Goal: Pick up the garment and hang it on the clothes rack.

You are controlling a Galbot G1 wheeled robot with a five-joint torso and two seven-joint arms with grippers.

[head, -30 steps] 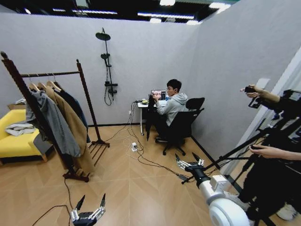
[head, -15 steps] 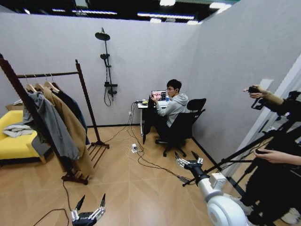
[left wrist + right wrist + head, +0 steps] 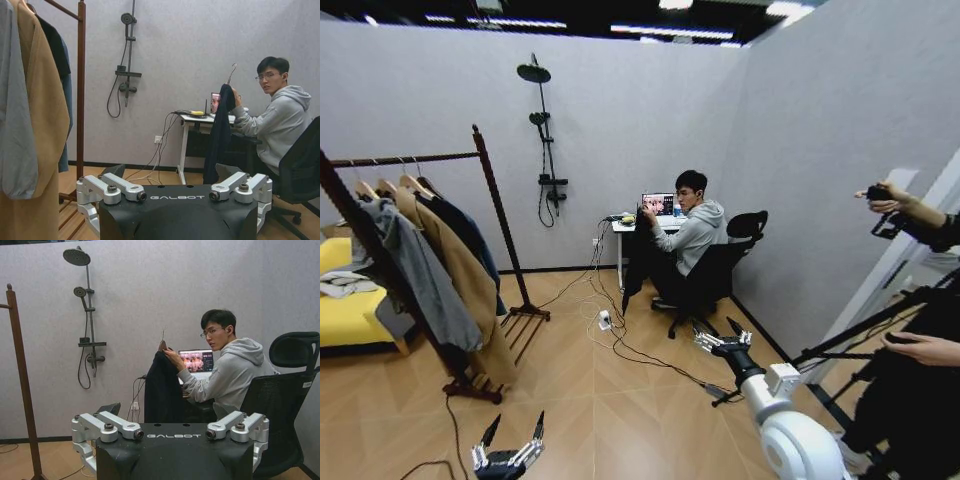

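Facing across the room, we are finding both arms held low and neither touching anything. The left gripper (image 3: 507, 452) is hovering over the wooden floor (image 3: 600, 400), its jaws standing apart with nothing between them; the left wrist view confirms the spread fingers (image 3: 112, 187). The right gripper (image 3: 722, 342) is reaching forward at the end of its white arm, jaws likewise apart and empty.

The garment (image 3: 638, 262) is hanging well ahead of both sets of jaws, far beyond reach. A seated person's hand (image 3: 169, 354) is holding it up by its hanger beside the white bench (image 3: 632, 226), with the metal hook (image 3: 162, 333) pointing upward. In the right wrist view the garment (image 3: 162, 387) is appearing straight ahead, between and above the open jaws; in the left wrist view the garment (image 3: 220, 132) is sitting ahead and toward the right-hand jaw.

The clothes rack (image 3: 490, 200) is standing ahead and to the left of the left gripper, well apart from it. Its bar is already carrying a grey garment (image 3: 415, 275), a tan coat (image 3: 460, 280) and a dark blue jacket (image 3: 470, 235), hanging side by side. A laptop (image 3: 658, 203) is resting open on the bench. A shower fitting (image 3: 542, 130) is mounted on the grey wall behind, and a yellow sofa (image 3: 345, 315) is sitting behind the rack. Cables (image 3: 620, 340) are trailing over the floor between the bench and the right gripper.
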